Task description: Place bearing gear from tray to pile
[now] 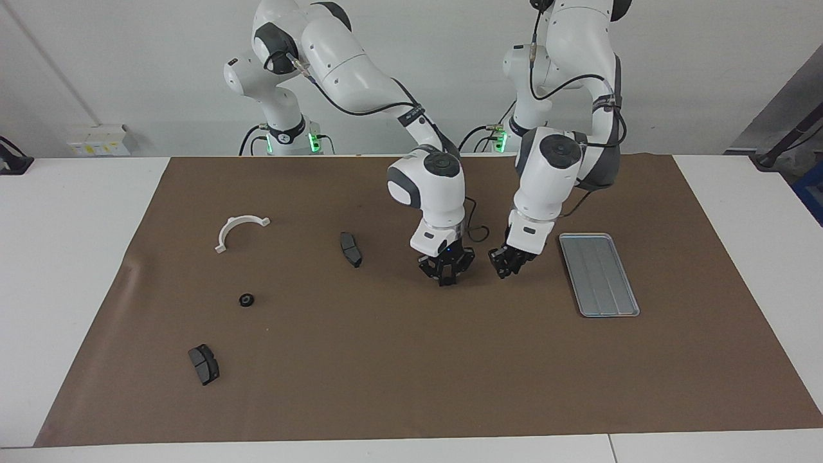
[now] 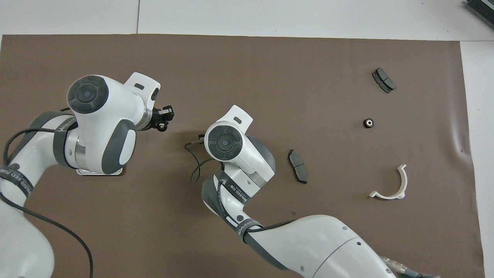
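On brown mat, facing view: right gripper point(image 1: 445, 279) closing on small dark bearing gear, low at mat centre. Left gripper point(image 1: 506, 269) just beside it, raised over mat, fingers clenched on another small dark part. Tray point(image 1: 599, 274) toward left arm's end, bare. Overhead view: second bearing gear point(image 2: 369, 123) lies between brake pad point(image 2: 383, 80) and white bracket point(image 2: 393, 185); left gripper point(image 2: 163, 118) off tray.
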{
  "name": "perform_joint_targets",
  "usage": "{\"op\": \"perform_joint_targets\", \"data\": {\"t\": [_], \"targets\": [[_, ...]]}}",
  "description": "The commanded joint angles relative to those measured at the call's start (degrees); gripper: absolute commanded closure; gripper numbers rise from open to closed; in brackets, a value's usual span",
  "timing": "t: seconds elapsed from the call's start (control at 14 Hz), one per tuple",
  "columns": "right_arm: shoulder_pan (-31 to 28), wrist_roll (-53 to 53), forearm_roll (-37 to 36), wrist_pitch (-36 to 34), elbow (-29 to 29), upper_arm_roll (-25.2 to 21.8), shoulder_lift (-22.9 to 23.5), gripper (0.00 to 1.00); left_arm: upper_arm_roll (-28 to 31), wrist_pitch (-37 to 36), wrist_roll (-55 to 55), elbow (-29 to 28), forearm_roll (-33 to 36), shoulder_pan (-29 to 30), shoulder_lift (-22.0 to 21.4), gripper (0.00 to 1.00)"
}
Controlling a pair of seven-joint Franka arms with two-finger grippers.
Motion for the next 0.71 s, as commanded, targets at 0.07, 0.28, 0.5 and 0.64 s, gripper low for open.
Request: {"op": "perform_joint_targets", "data": {"t": [0.07, 0.28, 0.5, 0.64], "targets": [[-0.6, 1.2, -0.4, 0.2, 1.2, 0.4, 1.3, 1.00, 0.8, 1.7, -2.7, 1.4, -1.1, -2.1, 1.2, 0.81], [-1.5, 1.2, -0.4, -2.0, 1.2, 0.2, -0.3, 1.00, 0.8, 1.8, -2.7, 2.2, -1.4, -2.0, 1.4, 0.81], [-4.0, 0.3, -0.5, -5.9, -0.4, 0.3, -4.0, 1.00, 0.8, 1.7, -2.8, 3.2, -2.2, -2.0, 1.9, 0.81], [-7.0, -3.0, -0.4, -7.7, -2.5, 0.4, -7.5, 1.00, 0.8, 1.8, -2.8, 3.6, -2.6, -2.0, 2.1, 0.81]]}}
